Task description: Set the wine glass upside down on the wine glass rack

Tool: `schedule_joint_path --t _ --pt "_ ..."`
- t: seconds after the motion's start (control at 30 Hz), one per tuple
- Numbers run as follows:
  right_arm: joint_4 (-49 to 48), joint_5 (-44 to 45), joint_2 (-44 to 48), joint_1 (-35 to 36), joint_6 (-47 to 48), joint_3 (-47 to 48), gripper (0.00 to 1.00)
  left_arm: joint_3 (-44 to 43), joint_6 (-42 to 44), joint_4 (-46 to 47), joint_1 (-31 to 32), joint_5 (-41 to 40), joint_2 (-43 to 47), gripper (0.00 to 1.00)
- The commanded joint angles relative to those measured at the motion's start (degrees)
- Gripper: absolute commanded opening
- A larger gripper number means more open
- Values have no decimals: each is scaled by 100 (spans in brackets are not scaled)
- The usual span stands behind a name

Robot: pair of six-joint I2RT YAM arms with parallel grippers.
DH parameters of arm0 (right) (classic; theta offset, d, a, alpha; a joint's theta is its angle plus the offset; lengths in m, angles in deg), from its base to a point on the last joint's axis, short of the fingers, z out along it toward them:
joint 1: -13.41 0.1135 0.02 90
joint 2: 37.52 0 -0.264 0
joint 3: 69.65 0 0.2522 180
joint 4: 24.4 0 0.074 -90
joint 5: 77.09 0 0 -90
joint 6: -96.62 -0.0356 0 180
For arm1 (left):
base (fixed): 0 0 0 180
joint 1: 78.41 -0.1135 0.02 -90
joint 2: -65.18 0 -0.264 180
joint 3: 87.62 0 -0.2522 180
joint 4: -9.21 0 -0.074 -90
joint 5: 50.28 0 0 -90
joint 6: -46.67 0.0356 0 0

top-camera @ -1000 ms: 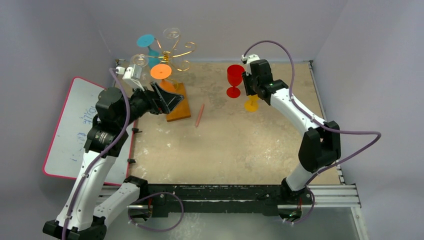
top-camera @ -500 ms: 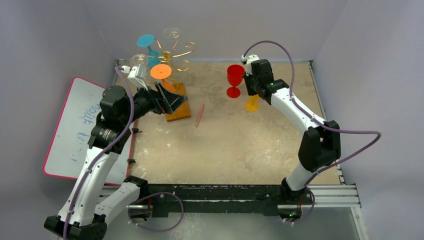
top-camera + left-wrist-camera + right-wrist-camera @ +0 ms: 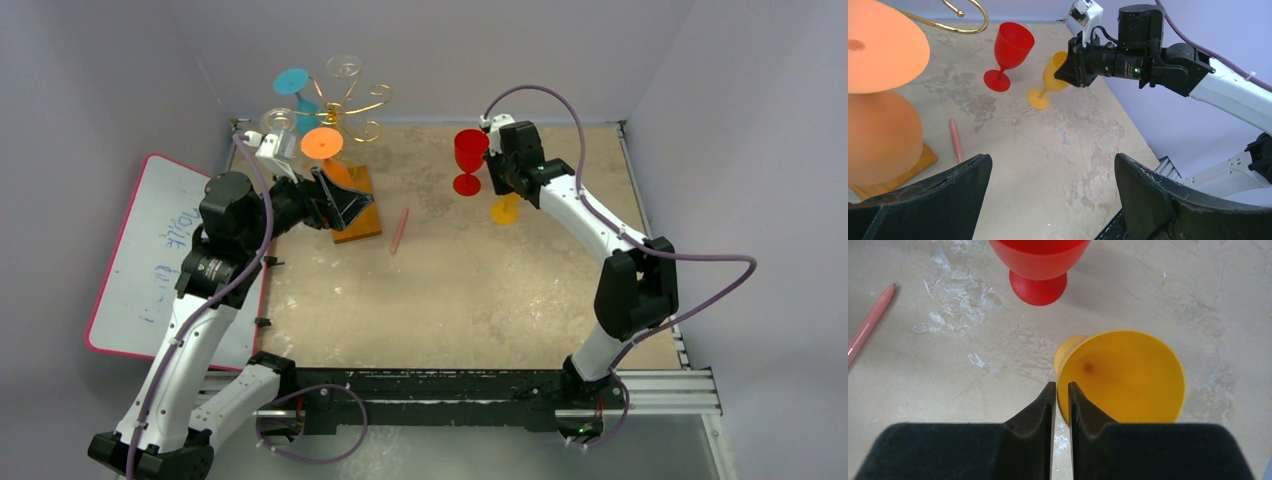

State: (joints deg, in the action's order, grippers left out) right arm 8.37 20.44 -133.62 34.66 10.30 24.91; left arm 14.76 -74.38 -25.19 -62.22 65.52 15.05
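**A:** How far has the task been carried?

**B:** At the far left of the tabletop (image 3: 480, 290), the wine glass rack (image 3: 352, 104) is seen with glasses hung upside down from its arms, an orange glass (image 3: 322, 142) and a blue glass (image 3: 292, 80) among them. That much is judged done.

**A:** And what is left?

**B:** The yellow wine glass (image 3: 1120, 375) is gripped at its rim by the right pincer (image 3: 1061, 386), whose jaws are drawn narrow over the bowl wall. The glass is upright and well apart from the rack. Its foot has not been lifted off the tabletop. It is yet to be carried across, turned over and hung.

**A:** And the other arm?

**B:** The left pincer (image 3: 1050, 160) is held wide, with nothing in it, close beside the rack. A red glass (image 3: 1010, 50) is stood upright near the yellow one, unhung. A pink pencil (image 3: 955, 140) is left lying between the rack and the two glasses.
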Motion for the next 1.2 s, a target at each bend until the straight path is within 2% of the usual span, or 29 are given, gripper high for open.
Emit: schedule_joint_path --t 0.0,0.13,0.33,0.53,0.93,1.17 --pt "188 -33 -99 -18 37 278 12 -113 440 289 1 87 137 92" --pt "284 -34 -30 -16 -19 386 0 -57 830 303 4 90 271 92" --pt "628 -514 278 13 -115 451 0 155 1364 538 5 214 539 92" --pt "973 -1193 806 62 -317 417 0 241 2098 490 7 820 565 89" --pt "1323 -3720 1840 132 -526 463 0 331 3264 240 7 1521 524 86" --pt "632 -5451 2311 176 -1050 288 0 492 4119 160 6 2034 657 85"
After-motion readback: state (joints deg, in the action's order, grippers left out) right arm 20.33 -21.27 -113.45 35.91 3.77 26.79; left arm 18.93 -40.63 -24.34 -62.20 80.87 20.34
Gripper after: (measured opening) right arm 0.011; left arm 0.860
